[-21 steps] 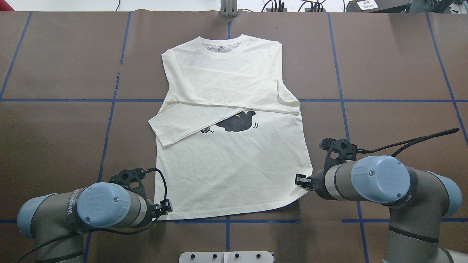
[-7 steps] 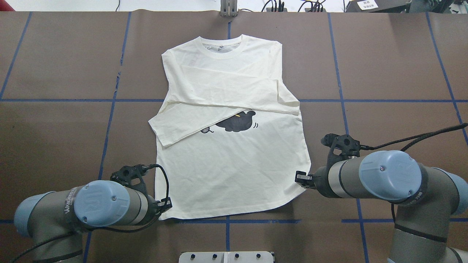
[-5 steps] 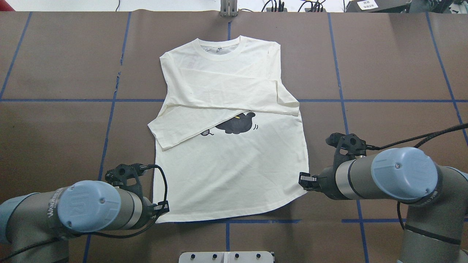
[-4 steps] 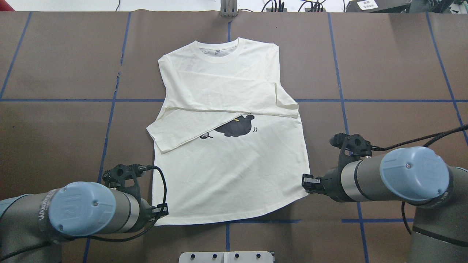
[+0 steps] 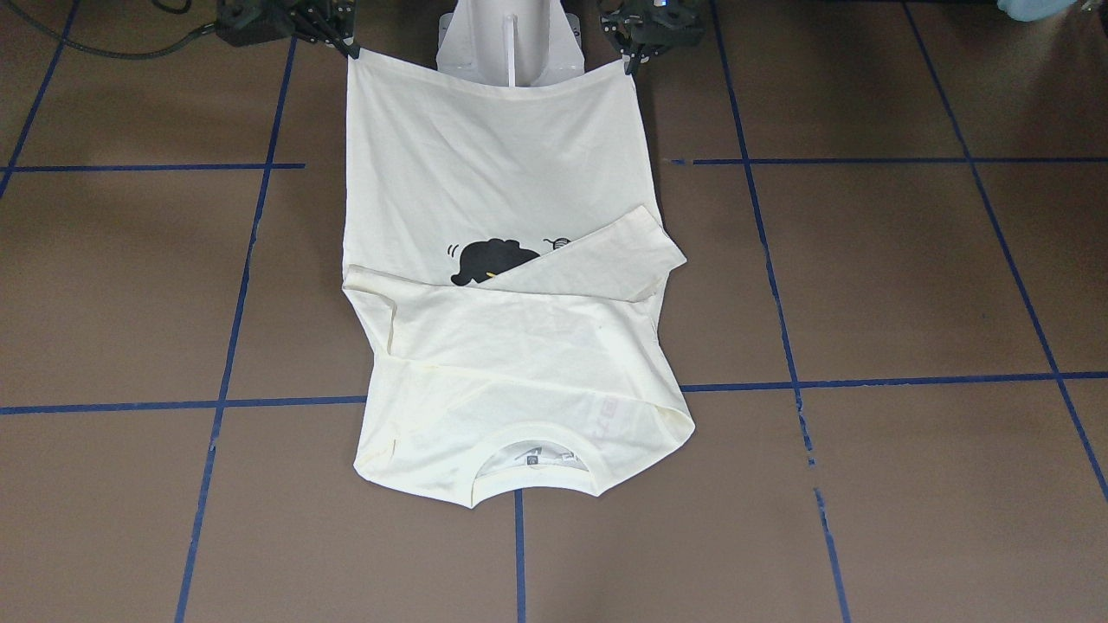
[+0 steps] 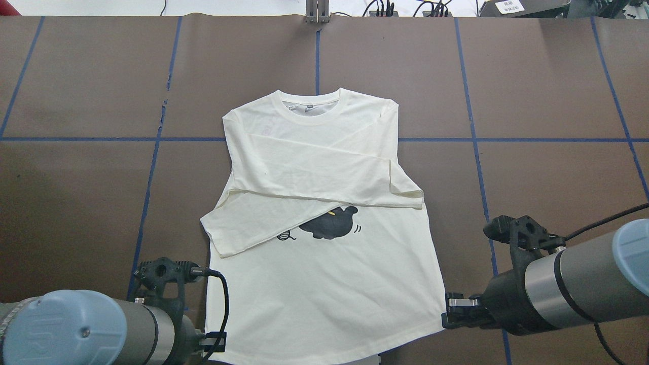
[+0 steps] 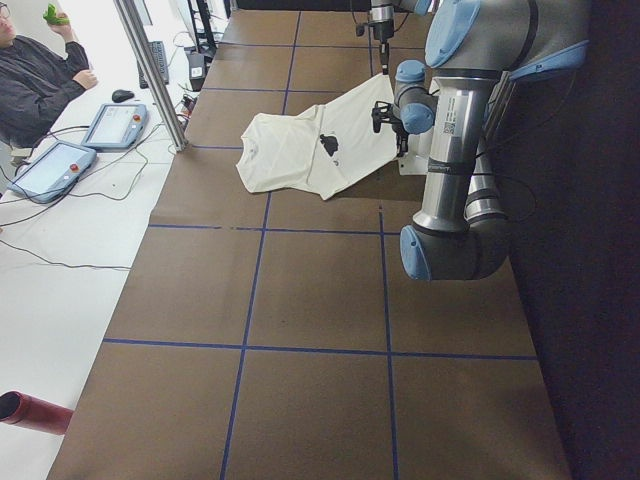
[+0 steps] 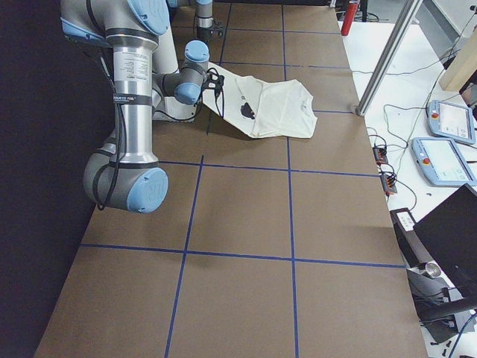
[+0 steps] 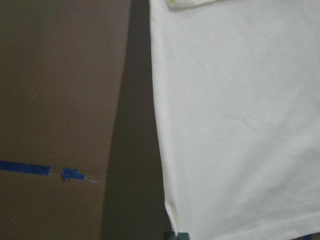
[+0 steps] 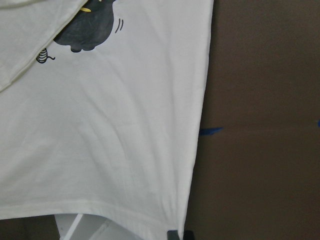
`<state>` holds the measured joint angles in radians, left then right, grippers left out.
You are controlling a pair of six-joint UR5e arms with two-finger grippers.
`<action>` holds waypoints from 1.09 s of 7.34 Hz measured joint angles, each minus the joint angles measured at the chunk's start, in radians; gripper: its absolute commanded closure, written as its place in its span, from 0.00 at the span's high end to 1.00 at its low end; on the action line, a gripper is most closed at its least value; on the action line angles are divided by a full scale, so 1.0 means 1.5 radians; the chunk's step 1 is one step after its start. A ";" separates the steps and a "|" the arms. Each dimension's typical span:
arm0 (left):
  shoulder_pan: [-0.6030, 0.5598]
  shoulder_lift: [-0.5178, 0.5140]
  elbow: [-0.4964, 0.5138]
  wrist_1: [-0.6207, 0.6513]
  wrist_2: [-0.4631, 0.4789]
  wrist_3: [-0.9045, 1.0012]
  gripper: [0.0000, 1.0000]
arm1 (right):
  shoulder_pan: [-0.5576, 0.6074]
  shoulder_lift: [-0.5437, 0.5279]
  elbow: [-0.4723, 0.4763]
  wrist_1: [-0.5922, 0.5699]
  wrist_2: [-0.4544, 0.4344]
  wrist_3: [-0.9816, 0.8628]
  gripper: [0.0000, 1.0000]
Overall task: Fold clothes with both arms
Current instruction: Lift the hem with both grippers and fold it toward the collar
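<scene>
Shirt [image 6: 324, 284]: mid-table, collar at the far end, sleeves folded across the chest, near hem raised off the table
Left gripper [image 6: 217, 342]: fingers pinching the near-left hem corner
Right gripper [image 6: 447, 314]: fingers clamped on the near-right hem corner

matt cream cloth shirt [image 6: 324, 284], matt brown table [image 6: 76, 203]

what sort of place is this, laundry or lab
Most likely a robotics lab: a left arm and right arm handle a shirt on a table gridded with blue tape, and teach pendants lie on a white bench beside it.
</scene>
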<state>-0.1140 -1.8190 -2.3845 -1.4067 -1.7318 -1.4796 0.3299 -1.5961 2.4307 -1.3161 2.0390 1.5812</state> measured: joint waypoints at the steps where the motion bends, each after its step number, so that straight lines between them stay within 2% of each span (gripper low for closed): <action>1: 0.010 -0.002 -0.010 0.006 -0.001 0.010 0.00 | -0.007 0.000 -0.001 0.000 0.006 -0.003 0.00; 3: -0.003 -0.009 0.000 0.007 -0.003 0.039 0.00 | 0.014 0.021 -0.029 0.001 0.006 -0.029 0.00; 4: -0.034 -0.012 0.006 0.007 -0.004 0.054 0.00 | 0.042 0.048 -0.055 0.003 0.006 -0.051 0.00; 6: -0.123 -0.021 0.026 0.004 -0.017 0.091 0.00 | 0.125 0.112 -0.143 0.020 0.009 -0.101 0.00; 8: -0.232 -0.051 0.091 -0.012 -0.059 0.136 0.00 | 0.210 0.158 -0.263 0.094 0.009 -0.132 0.00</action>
<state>-0.4625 -1.8949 -2.2481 -1.4252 -1.8210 -1.2752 0.6454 -1.3595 2.0364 -1.1752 2.0521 1.3829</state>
